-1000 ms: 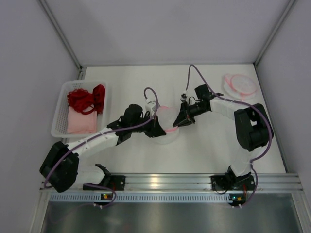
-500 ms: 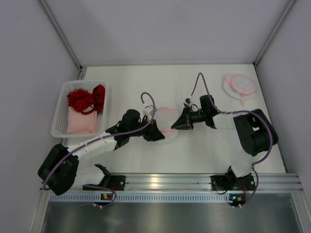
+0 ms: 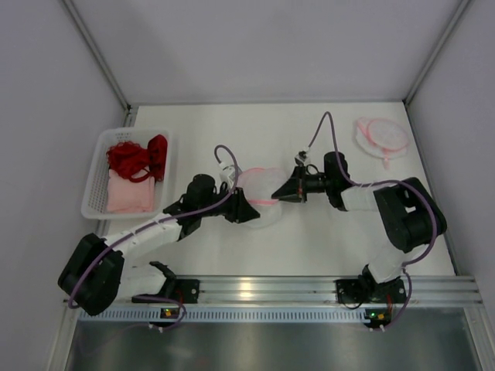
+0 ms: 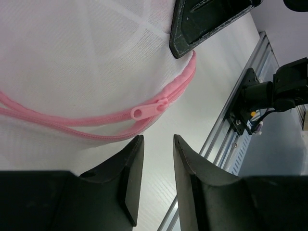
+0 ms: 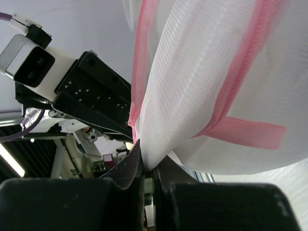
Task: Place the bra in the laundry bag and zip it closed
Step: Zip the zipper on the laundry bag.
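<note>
The white mesh laundry bag [image 3: 260, 188] with a pink zipper lies bulging mid-table between both arms; I can partly see through the mesh. My right gripper [image 3: 288, 191] is shut on a fold of the bag's mesh [image 5: 166, 103] at its right side. On the bag's left, my left gripper [image 3: 246, 210] stands open and holds nothing. In the left wrist view the zipper pull [image 4: 144, 111] hangs just beyond the fingertips [image 4: 137, 144], untouched. A red lacy bra [image 3: 139, 157] lies in the basket at the left.
A white basket [image 3: 94, 184] at the left edge also holds a folded pink cloth [image 3: 128, 195]. A second mesh bag with pink trim [image 3: 382, 135] lies at the back right. The metal rail [image 3: 263, 291] runs along the near edge.
My left gripper has opened, letting go of the bag, and backed off slightly to the left. The right gripper has closed on the mesh and turned beside the bag.
</note>
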`<state>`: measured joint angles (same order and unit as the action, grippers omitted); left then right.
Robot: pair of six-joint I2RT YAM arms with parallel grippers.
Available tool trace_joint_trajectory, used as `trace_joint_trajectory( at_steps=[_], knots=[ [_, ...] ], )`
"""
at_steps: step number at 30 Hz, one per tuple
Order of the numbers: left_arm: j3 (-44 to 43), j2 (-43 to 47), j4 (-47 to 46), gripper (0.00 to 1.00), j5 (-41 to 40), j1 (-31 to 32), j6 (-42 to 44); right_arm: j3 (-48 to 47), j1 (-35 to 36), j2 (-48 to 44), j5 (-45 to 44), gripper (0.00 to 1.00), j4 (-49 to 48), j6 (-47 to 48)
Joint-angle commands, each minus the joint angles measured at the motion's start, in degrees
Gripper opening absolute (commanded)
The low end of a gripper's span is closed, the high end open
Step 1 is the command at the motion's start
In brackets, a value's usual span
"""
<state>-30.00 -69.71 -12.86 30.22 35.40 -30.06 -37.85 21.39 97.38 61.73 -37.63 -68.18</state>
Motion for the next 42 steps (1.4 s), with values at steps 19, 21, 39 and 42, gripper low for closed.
trace_joint_trajectory(
  at_steps=[19, 21, 39, 42],
  knots=[
    [-4.2, -1.3, -9.9, 0.41, 27.2, -8.2, -4.4, -5.8, 1.9, -14.1, -8.0, 0.0, 29.0, 52.8],
    [-9.3, -2.0, -6.2, 0.41, 26.5, -8.7, -2.5, -6.1, 2.1, -14.1, -6.5, 0.0, 28.4, 51.6],
    [-33.3, -15.6, 37.2, 0.55, 26.5, -9.7, 33.9, -5.6, 2.1, -12.0, -1.2, 0.0, 16.2, 36.8],
    [-32.6, -16.2, 38.2, 0.54, 28.0, -9.7, 34.1, -6.0, 2.2, -11.9, -0.9, 0.0, 16.8, 37.2]
  ],
)
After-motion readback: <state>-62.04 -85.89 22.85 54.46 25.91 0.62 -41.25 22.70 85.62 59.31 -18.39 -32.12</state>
